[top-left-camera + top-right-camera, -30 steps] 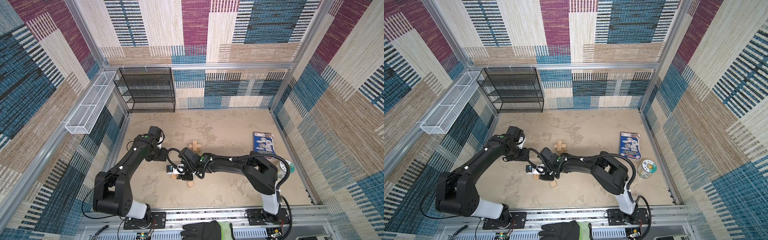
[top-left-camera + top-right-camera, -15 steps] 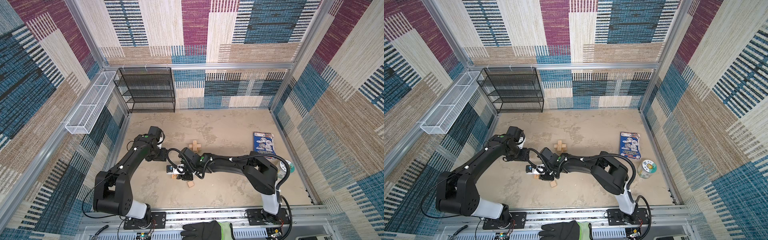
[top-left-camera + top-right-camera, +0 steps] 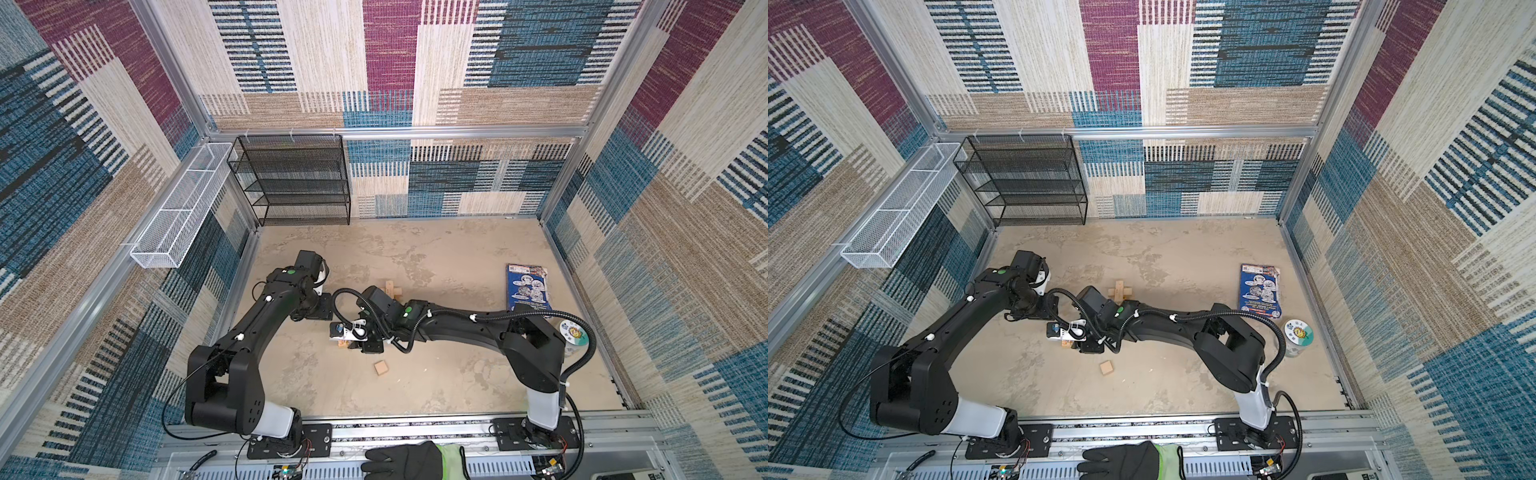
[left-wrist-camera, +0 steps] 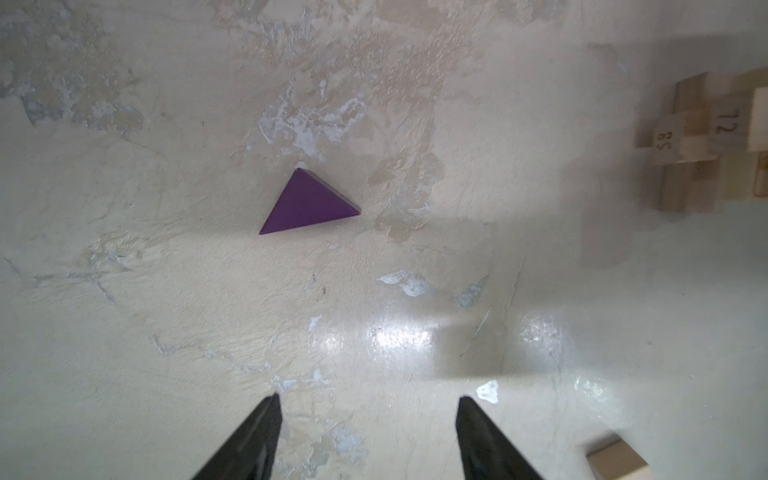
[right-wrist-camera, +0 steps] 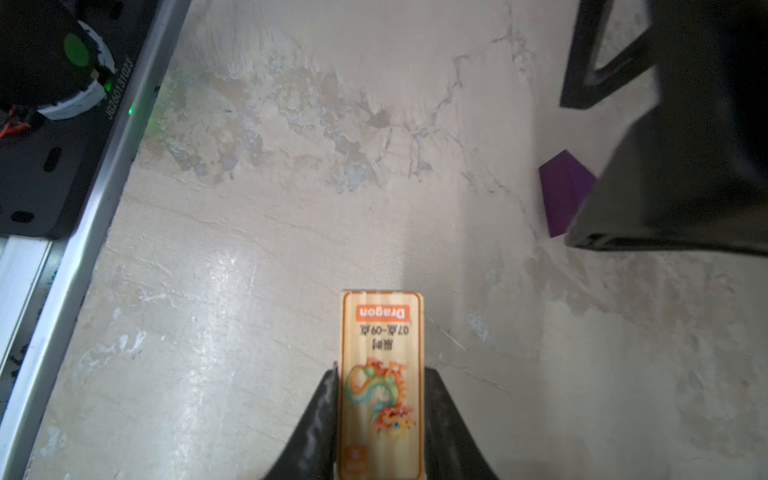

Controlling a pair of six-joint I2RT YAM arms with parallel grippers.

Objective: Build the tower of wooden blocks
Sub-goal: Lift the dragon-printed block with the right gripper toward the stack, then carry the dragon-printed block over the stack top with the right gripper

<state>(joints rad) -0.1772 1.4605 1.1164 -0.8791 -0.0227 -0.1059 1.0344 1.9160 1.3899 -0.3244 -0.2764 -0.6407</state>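
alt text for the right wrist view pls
The right end effector is shut on a pale wood block printed with an orange "Dragon" label. Beyond it on the beige tabletop lies a purple wedge, partly hidden by a black arm part.

The left arm (image 3: 257, 328) climbs from its base, elbow bent, and reaches inward with the wrist tipped down. The left gripper (image 4: 368, 432) hangs with fingers parted and nothing between them. The right arm (image 3: 457, 328) stretches low across the middle, and the right gripper (image 5: 380, 399) is clamped on a block (image 5: 381, 353).
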